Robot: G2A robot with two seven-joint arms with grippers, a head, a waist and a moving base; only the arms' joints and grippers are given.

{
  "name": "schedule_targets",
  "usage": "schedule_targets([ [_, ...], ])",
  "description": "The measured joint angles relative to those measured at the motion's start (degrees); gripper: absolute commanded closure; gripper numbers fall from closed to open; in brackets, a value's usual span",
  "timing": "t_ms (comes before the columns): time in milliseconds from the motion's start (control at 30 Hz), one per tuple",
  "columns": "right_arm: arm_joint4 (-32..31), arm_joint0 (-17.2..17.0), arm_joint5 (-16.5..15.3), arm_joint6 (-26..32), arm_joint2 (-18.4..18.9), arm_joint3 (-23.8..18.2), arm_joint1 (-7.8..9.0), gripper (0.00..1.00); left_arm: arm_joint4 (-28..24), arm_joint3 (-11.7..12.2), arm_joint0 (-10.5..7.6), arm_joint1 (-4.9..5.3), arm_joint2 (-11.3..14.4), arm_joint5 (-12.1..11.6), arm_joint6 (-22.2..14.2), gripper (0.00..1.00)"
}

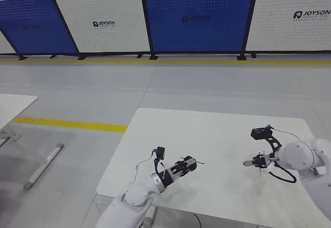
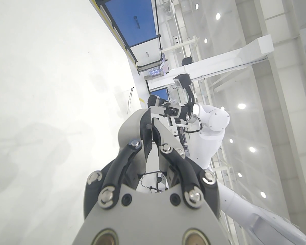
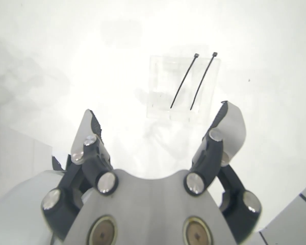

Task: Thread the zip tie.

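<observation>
Two black zip ties [image 3: 179, 87] [image 3: 202, 82] lie side by side on a clear plastic holder [image 3: 158, 87] on the white table [image 1: 211, 137]. My right gripper [image 3: 158, 109] hovers open well above and short of them, with nothing between its fingers. In the top view this gripper [image 1: 251, 163] is at the table's right side. My left gripper [image 1: 191, 165] is near the front edge, shut on a thin black zip tie [image 1: 200, 163] that sticks out sideways. The left wrist view shows its fingers [image 2: 145, 126] pressed together, the two lying ties [image 2: 130, 98] and the right gripper [image 2: 155, 105] beyond.
The table's front edge runs close under the left arm. A second white table [image 1: 5, 111] stands apart at the far left. Blue and white partition panels [image 1: 197, 25] line the back of the room.
</observation>
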Motion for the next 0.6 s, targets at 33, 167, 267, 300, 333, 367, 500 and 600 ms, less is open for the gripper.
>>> schedule_targets([
  [33,-0.53,0.33,-0.39,0.27,-0.71,0.44,-0.09,0.0,0.0,0.0,0.0,0.0,0.0,0.0,0.0,1.0],
  [167,-1.96,3.04,2.21,0.32,-4.42,2.46,-0.78,0.0,0.0,0.0,0.0,0.0,0.0,0.0,0.0,1.0],
  [267,-1.83,3.38,2.53,0.31,-4.72,2.66,-0.84,0.0,0.0,0.0,0.0,0.0,0.0,0.0,0.0,1.0],
  [300,-1.83,3.36,2.5,0.31,-4.69,2.64,-0.84,0.0,0.0,0.0,0.0,0.0,0.0,0.0,0.0,1.0],
  [333,-1.83,3.34,2.48,0.31,-4.67,2.63,-0.83,0.0,0.0,0.0,0.0,0.0,0.0,0.0,0.0,1.0],
  [367,-1.83,3.33,2.46,0.31,-4.66,2.62,-0.83,0.0,0.0,0.0,0.0,0.0,0.0,0.0,0.0,1.0],
  [500,-1.56,2.62,2.34,-1.15,-4.3,3.07,-0.81,0.0,0.0,0.0,0.0,0.0,0.0,0.0,0.0,1.0],
  [600,0.44,1.58,1.04,-3.35,-2.6,3.43,-0.57,0.0,0.0,0.0,0.0,0.0,0.0,0.0,0.0,1.0],
])
